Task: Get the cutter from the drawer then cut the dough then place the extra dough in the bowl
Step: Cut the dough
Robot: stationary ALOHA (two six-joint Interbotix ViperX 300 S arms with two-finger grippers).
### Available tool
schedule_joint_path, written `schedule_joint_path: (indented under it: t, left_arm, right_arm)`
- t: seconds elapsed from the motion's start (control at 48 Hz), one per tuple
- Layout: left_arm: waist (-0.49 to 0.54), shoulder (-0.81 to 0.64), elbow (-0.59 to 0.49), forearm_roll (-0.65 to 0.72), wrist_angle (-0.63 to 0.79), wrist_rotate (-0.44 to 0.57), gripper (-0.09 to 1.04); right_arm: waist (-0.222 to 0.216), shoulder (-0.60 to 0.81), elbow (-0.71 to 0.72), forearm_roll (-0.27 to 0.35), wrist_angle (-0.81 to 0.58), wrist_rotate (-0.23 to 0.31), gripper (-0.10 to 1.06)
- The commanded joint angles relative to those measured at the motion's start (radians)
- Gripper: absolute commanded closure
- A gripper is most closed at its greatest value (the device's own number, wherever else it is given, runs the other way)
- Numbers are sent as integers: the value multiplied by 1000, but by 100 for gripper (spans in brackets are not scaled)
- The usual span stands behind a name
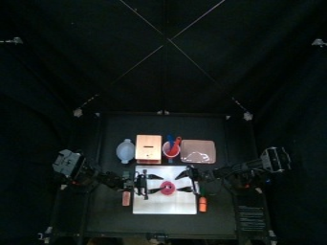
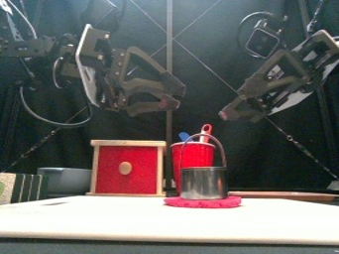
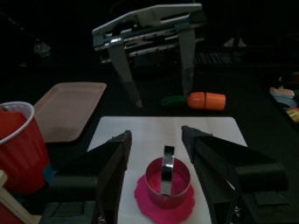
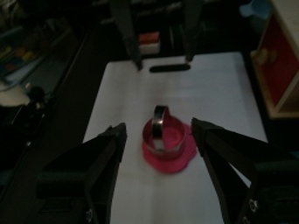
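1. Spanning the near middle of the table, the white cutting board [image 1: 159, 206] carries the work. Its flat surface should back a firm downward press.
2. The wooden box [image 2: 129, 167] stands at 11 o'clock from the board, and its red drawer front looks shut.
3. The blue-grey bowl [image 2: 59, 181] sits at 10 o'clock from the board, just beside the box. The trimmings belong there, so I judge the left arm better placed to carry them.
4. The left gripper [image 3: 156, 140] hangs above the cutter's 9 o'clock side, jaws spread and empty. The right gripper [image 3: 163, 98] hangs at 3 o'clock, likewise released and holding nothing.
5. The red dough [image 3: 149, 199] lies flat at the board's centre, its edge showing all around the cutter.
6. The metal cutter [image 3: 170, 171] stands upright on the dough, touched by neither gripper. Cutting appears to be the step in hand. One gripper should press straight down without tilting while the other steadies the outer dough against sliding. The cutter should then come up vertically, so the ring of extra dough stays whole.
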Motion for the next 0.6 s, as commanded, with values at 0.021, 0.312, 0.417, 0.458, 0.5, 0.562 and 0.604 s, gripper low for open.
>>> schedule_joint_path:
  t: [0.021, 0.312, 0.417, 0.458, 0.5, 0.562, 0.604]
  left_arm:
    - [-6, 12, -35, 2, -26, 0, 9]
    - [-17, 55, -40, -14, -26, -5, 9]
    - [-15, 97, -46, -31, -26, -6, 9]
    - [-15, 114, -52, -34, -26, -6, 9]
    - [-14, 123, -57, -34, -26, -6, 9]
    - [-12, 130, -60, -35, -23, -6, 9]
    - [-11, 132, -60, -35, -17, -6, 9]
  right_arm:
    - [37, 69, 11, 186, -156, -135, 4]
    - [287, 285, -25, 574, -390, -282, 4]
    - [318, 350, -48, 617, -449, -285, 4]
    - [319, 374, -54, 626, -466, -285, 4]
    - [319, 394, -61, 629, -482, -285, 4]
    - [318, 417, -71, 630, -495, -287, 4]
    - [319, 426, -75, 630, -502, -287, 4]
